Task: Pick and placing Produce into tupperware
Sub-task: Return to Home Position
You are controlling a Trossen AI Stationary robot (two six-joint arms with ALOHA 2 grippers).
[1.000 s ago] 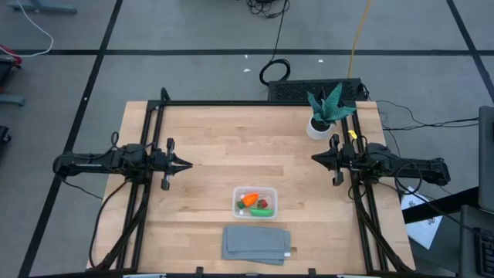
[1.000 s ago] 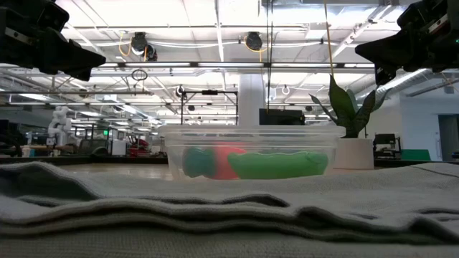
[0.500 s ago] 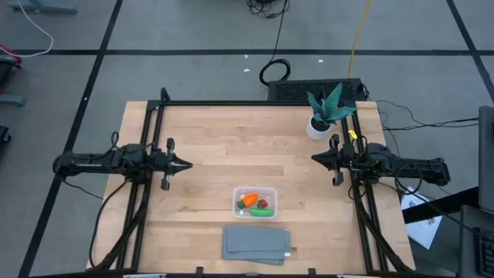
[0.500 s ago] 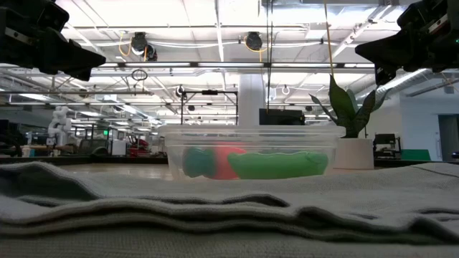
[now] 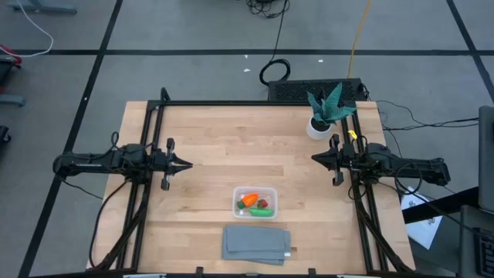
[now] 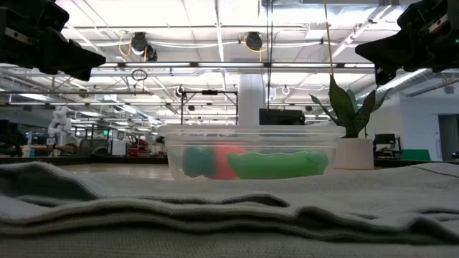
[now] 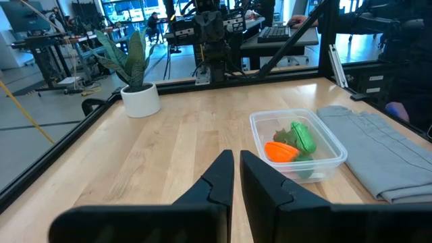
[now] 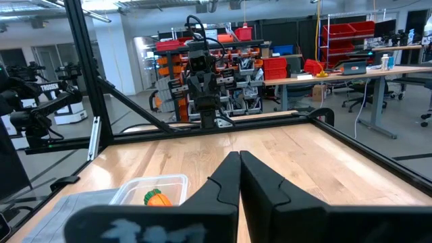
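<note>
Tupperware (image 5: 270, 193) sits at 6 o'clock on the table (image 5: 231, 131) in the high view, produce (image 5: 248, 200) inside; left gripper (image 5: 187, 164) hovers at 9 o'clock, right gripper (image 5: 315, 158) at 3; low view shows green and red pieces behind its clear wall; wrist views show both finger pairs pressed together, empty.

The left gripper (image 7: 237, 156) hangs over the wooden table (image 7: 169, 148). Its two dark fingers (image 7: 219, 177) are almost together, with only a thin slit between them and nothing held. Just past them sits the clear tupperware (image 7: 325, 138). An orange carrot (image 7: 280, 151) and a long green piece (image 7: 304, 137) lie inside it, touching. A grey cloth (image 7: 374, 152) lies just beside the box. A potted plant (image 7: 135, 81) stands farther off, and the right arm (image 7: 210, 40) waits at the far edge.
</note>
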